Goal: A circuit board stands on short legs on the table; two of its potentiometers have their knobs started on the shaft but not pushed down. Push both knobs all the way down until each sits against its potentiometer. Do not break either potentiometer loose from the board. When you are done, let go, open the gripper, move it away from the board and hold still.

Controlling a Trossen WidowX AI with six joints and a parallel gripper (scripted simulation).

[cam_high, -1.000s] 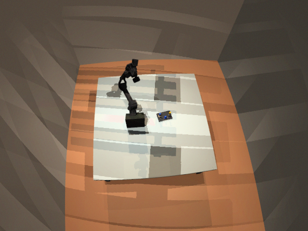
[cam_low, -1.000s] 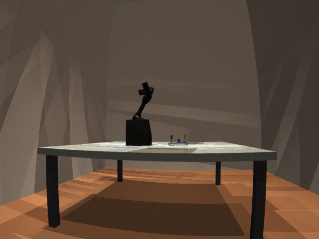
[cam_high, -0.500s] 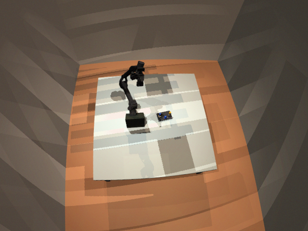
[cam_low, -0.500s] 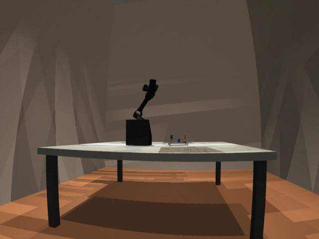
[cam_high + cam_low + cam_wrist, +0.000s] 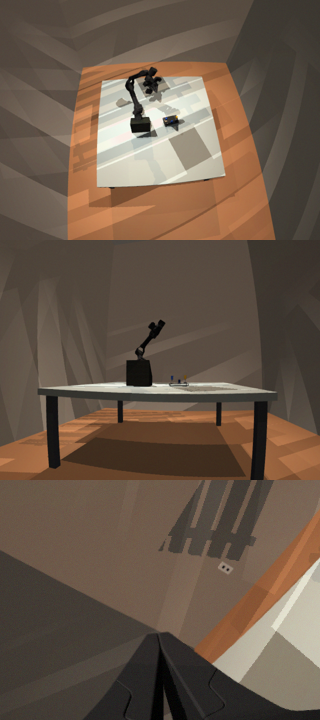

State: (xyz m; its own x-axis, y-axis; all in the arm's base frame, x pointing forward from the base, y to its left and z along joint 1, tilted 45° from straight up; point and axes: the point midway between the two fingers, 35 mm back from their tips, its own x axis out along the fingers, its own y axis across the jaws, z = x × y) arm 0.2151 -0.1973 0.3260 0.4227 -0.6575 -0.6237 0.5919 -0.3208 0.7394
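While top-hidden — wrist-view fingers pressed together

One arm (image 5: 134, 95) on one black base (image 5: 140, 124). One worktop (image 5: 180, 165), on four dark legs (image 5: 52, 431) in the exterior view. One board (image 5: 170, 120). Three knobs standing up from the board in the exterior view: two blue (image 5: 171, 377), one yellow (image 5: 185, 377); the middle blue one lower than the other two. Two fingers, pressed together, nothing between.
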